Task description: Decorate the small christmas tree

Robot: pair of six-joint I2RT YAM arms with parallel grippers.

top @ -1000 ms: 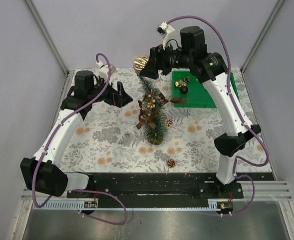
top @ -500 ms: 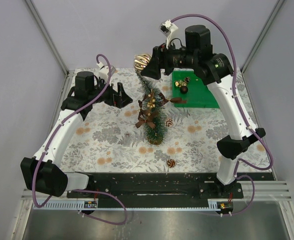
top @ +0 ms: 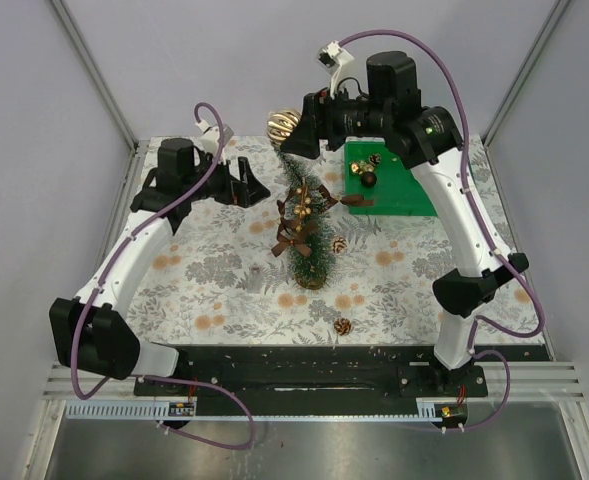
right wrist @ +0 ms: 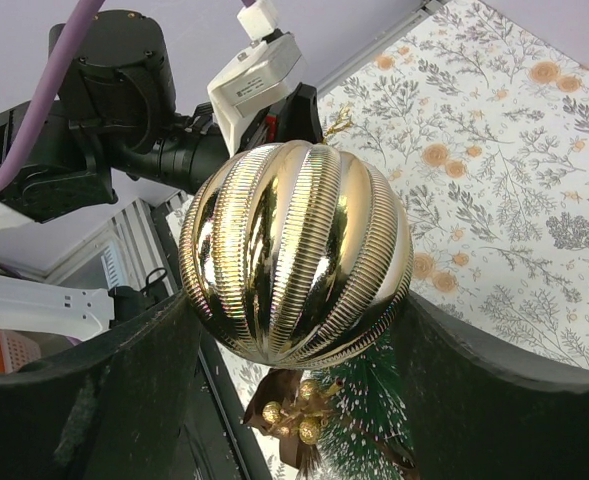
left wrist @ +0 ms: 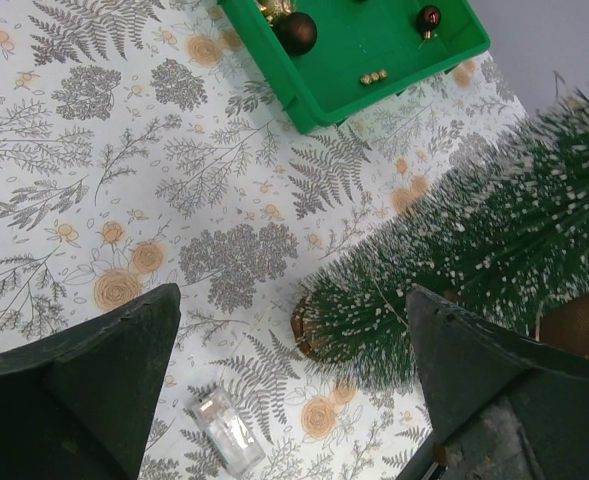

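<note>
Now, from above, we see the left tool (top: 246, 183) nearer the tree (top: 304, 225) than a second ago; the tree stands upright mid-counter (top: 204, 270). Left wrist: our left tool gapes wide and empty, the tree just beside it. Right wrist: the right tool (right wrist: 294, 330) clamps a gold ball (right wrist: 299, 265) over the treetop.

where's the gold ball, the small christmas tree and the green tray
gold ball (right wrist: 299, 250): right wrist view, middle of its ribbed face
small christmas tree (top: 313, 254): top external view, lower bristles
green tray (top: 399, 190): top external view, bare floor
</note>
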